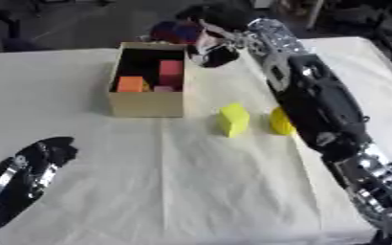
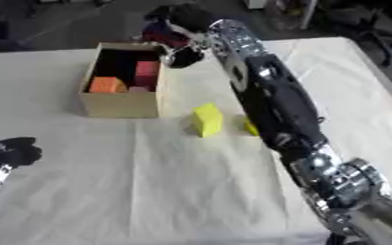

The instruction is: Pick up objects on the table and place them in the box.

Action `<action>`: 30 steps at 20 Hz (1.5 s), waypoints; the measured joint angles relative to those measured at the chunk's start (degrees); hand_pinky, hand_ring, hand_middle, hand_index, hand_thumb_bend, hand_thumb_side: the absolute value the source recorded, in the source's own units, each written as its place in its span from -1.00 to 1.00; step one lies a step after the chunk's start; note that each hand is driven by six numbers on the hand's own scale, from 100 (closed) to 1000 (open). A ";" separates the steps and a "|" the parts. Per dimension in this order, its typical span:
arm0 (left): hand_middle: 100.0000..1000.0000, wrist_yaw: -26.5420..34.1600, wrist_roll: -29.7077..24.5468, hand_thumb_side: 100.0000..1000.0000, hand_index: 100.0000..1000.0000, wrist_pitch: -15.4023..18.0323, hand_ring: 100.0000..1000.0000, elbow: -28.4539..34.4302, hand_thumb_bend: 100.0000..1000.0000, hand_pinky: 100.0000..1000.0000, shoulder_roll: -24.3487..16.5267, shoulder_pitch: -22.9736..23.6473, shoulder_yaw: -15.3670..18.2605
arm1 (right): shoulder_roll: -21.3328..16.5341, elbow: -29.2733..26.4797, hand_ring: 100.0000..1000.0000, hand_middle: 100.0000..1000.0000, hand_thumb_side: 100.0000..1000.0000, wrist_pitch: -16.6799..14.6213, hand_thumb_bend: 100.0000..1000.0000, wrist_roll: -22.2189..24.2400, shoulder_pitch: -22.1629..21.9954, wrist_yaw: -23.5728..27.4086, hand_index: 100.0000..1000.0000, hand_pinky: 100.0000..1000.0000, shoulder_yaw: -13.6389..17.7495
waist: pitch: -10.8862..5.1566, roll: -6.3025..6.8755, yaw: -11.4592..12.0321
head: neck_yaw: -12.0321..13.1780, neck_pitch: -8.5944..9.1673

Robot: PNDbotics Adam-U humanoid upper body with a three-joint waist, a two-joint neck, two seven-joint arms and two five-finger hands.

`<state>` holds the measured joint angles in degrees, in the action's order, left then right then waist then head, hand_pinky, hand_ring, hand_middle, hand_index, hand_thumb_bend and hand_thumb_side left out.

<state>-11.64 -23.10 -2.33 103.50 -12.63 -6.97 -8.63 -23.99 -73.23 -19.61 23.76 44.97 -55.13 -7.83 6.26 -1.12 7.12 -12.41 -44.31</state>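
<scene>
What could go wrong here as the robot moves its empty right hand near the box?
The right hand is open and empty past the box's far rim, so a release now may miss. The forearm runs close beside the yellow block and yellow piece; pulling back low might knock them.

Right hand (image 2: 176,29) hangs over the far right corner of the box (image 2: 120,106), fingers open and holding nothing. Orange block (image 2: 107,84) and red block (image 2: 147,73) sit inside, below-left of it. Yellow block (image 2: 207,119) lies nearer, beside the forearm.
</scene>
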 measured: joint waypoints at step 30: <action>0.32 -1.65 -1.04 -0.64 0.68 1.28 0.47 0.01 -1.00 0.62 -0.50 0.15 0.71 | -6.97 -8.29 0.74 0.75 -0.69 7.19 -1.00 9.89 -27.81 4.98 0.91 0.81 8.05 | 0.00 -0.46 -0.86 | 1.61 0.00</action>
<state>-13.29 -24.14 -1.05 103.51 -13.13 -6.81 -7.93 -30.96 -81.51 -12.43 33.65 17.16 -50.16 0.23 6.26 -1.58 6.26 -10.80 -44.31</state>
